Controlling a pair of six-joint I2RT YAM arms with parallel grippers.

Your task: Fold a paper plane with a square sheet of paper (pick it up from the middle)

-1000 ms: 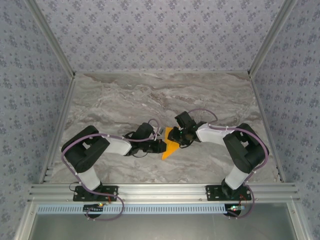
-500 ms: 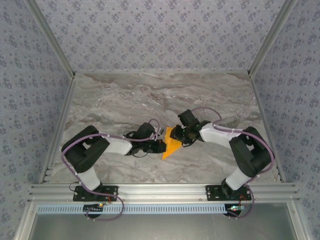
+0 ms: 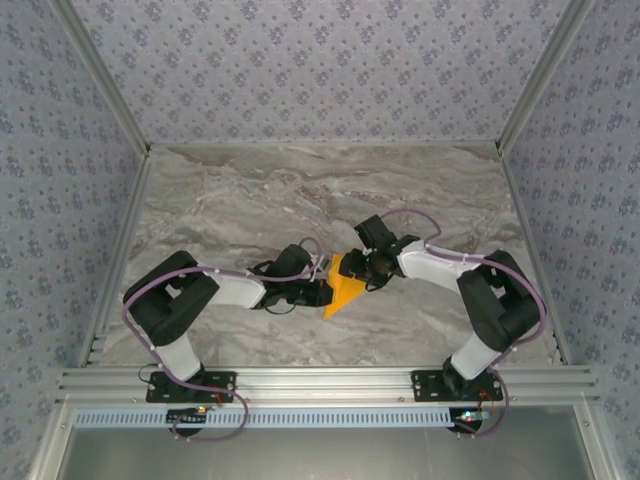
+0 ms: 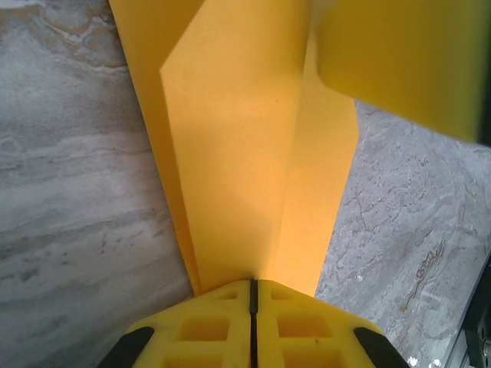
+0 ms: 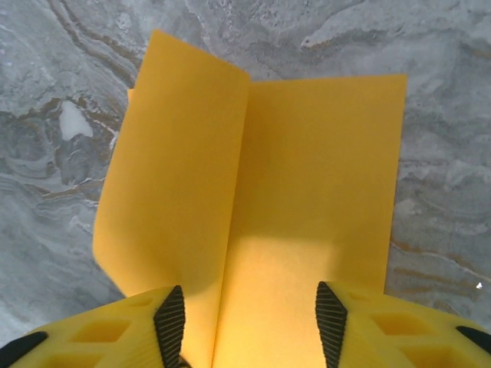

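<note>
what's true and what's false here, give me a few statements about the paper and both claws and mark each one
1. The left claw is shut on the orange paper. True.
2. The right claw is clamped tight. False: its jaws stand apart, with the paper running between them.
3. The paper is a flat, unfolded square. False: it has folded flaps and creases and narrows toward the left claw.
4. The paper is between the two claws, over a marble-patterned table. True.
</note>
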